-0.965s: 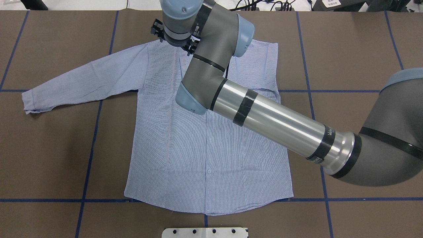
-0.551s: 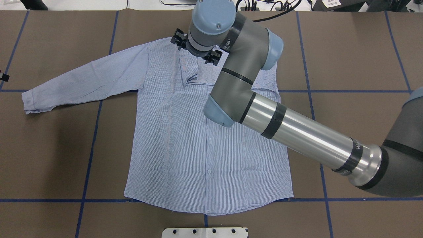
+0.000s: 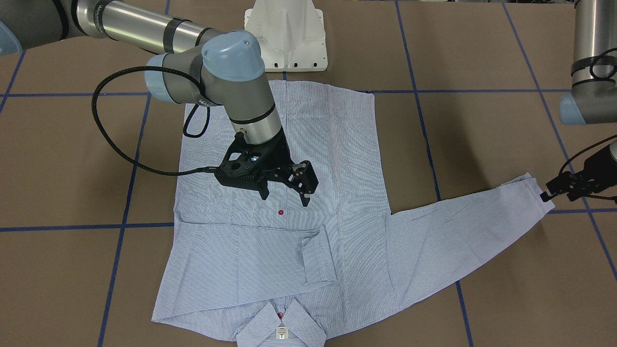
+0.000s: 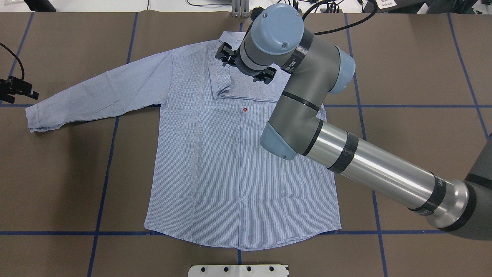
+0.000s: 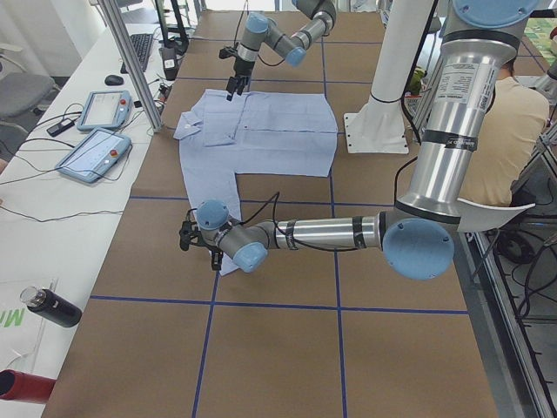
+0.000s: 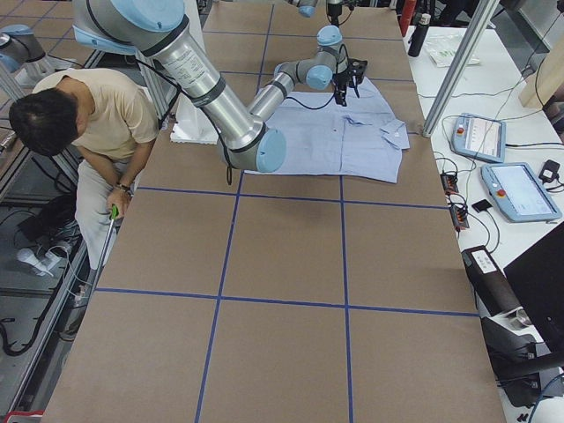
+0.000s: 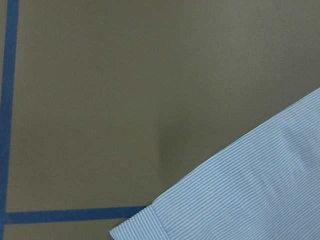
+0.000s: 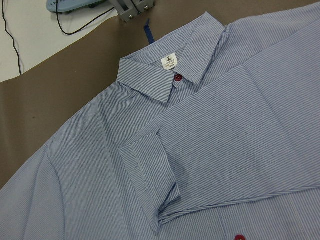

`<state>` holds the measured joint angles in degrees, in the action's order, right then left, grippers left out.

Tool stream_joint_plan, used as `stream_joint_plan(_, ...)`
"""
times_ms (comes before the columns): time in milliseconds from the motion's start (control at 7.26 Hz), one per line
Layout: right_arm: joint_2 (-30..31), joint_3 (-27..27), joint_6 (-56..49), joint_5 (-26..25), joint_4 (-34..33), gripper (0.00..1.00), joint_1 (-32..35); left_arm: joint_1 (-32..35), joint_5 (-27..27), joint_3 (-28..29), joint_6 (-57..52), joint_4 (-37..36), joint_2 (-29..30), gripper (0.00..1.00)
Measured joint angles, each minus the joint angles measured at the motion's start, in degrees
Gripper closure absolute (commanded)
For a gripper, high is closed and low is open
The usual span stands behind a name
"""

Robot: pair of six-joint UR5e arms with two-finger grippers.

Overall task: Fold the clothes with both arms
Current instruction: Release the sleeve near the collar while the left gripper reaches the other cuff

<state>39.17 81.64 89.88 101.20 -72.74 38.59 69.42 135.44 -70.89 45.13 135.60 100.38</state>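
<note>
The light blue pinstriped shirt (image 4: 215, 173) lies flat, front up, with its collar (image 3: 282, 323) at the table's far side. One sleeve (image 3: 241, 255) lies folded across the chest, its cuff (image 8: 150, 170) turned up. The other sleeve (image 4: 96, 92) stretches out sideways. My right gripper (image 3: 285, 197) is open and empty, hovering over the chest near a red button (image 3: 280, 212). My left gripper (image 4: 19, 92) is open and empty just beside the outstretched sleeve's cuff (image 4: 36, 119). The left wrist view shows only that sleeve (image 7: 260, 190) and table.
The brown table (image 4: 403, 57) carries blue tape grid lines (image 4: 103, 184). The white pedestal base (image 3: 285, 38) stands at the shirt's hem side. A seated person (image 6: 79, 123) is beside the robot. Tablets (image 6: 480, 137) lie on the white bench past the collar.
My right arm has swung right and back off the collar, uncovering the folded sleeve and a red button. My left gripper has come in from the edge toward the outstretched cuff.
</note>
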Motion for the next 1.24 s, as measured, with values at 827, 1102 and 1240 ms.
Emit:
stream_joint_plan(827,0.4,1.0,-1.9,-0.1,-0.8,0.00,0.2,-2.1,-0.4,-0.4,3.5,3.6,-4.7,0.29)
stream_joint_plan(1102,0.4,1.3,-2.0,-0.2,-1.2,0.00,0.2,-3.5,-0.1,-0.5,3.9,4.0,-4.7,0.33)
stream_joint_plan(1240,0.5,1.3,-2.1,-0.2,-1.2,0.00,0.2,-3.9,0.0,-0.5,4.0,4.2,-4.8,0.46)
